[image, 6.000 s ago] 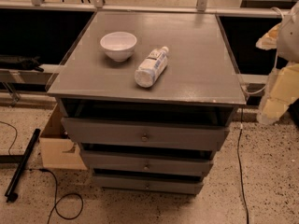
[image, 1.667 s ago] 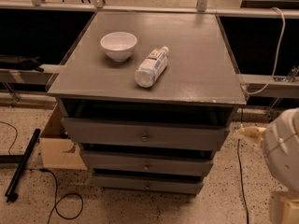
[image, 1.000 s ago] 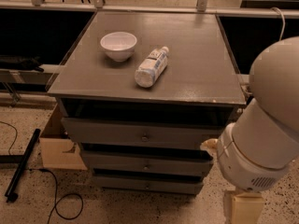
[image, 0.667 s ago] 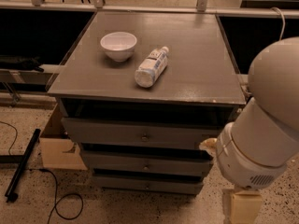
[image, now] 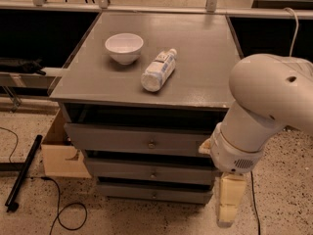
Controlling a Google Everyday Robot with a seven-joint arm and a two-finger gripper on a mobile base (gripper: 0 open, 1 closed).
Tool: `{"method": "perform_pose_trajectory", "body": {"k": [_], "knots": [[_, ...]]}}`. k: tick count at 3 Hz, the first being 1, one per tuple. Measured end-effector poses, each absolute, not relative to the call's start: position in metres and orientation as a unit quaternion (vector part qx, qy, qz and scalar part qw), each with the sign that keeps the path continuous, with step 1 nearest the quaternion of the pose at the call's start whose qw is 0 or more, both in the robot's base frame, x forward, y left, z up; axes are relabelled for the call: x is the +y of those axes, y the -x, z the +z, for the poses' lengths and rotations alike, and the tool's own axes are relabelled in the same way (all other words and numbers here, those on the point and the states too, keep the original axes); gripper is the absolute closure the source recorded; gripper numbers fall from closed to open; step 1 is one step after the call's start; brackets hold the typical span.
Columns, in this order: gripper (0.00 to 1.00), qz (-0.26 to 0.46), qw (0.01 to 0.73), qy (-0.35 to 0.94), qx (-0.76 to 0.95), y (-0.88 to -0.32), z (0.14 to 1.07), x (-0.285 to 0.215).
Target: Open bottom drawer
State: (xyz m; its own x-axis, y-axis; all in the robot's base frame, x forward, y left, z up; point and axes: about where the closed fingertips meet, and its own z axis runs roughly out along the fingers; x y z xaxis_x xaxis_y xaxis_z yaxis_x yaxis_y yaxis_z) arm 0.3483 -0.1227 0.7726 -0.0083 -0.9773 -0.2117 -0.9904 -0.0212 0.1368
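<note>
In the single camera view, the white arm (image: 264, 106) came in from the right edge, its thick rounded link bent downward at a wide joint beside the cabinet's (image: 73, 112) right front corner. The cream, blocky hand (image: 228, 207) hung straight below that joint, pointing at the floor (image: 283, 190), low beside the cabinet. Whether it was apart or together could not be told; nothing was seen clamped in it.

The bottom drawer (image: 132, 192) lay just left of the hand at about the same height: a thin grey strip, set back under the fronts above. Its right end reached the hand's side, though contact could not be judged. Its one small round knob (image: 154, 195) sat well to the hand's left.

There were three drawer fronts, each with one knob. The middle drawer (image: 127, 169) was up and left of the hand. The top drawer (image: 117, 138) was higher again, its right end hidden behind the arm's joint.

On the counter (image: 205, 48), far above and left of the hand, stood one white bowl (image: 124, 47) and, just right of it, one plastic bottle (image: 158, 70) lying on its side.

Far left of the hand, one cardboard box (image: 58, 153) leaned against the cabinet. One black pole (image: 23, 173) and one dark cable (image: 63, 214) lay on the floor there.
</note>
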Motion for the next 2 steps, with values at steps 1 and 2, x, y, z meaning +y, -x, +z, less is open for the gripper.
{"method": "perform_pose_trajectory", "body": {"k": [1,2], "knots": [[0.0,0.124,0.026,0.704,0.699,-0.3483,0.7725,-0.1227],[0.0,0.125,0.047,0.705,0.696,-0.3467,0.7721,-0.1232]]}}
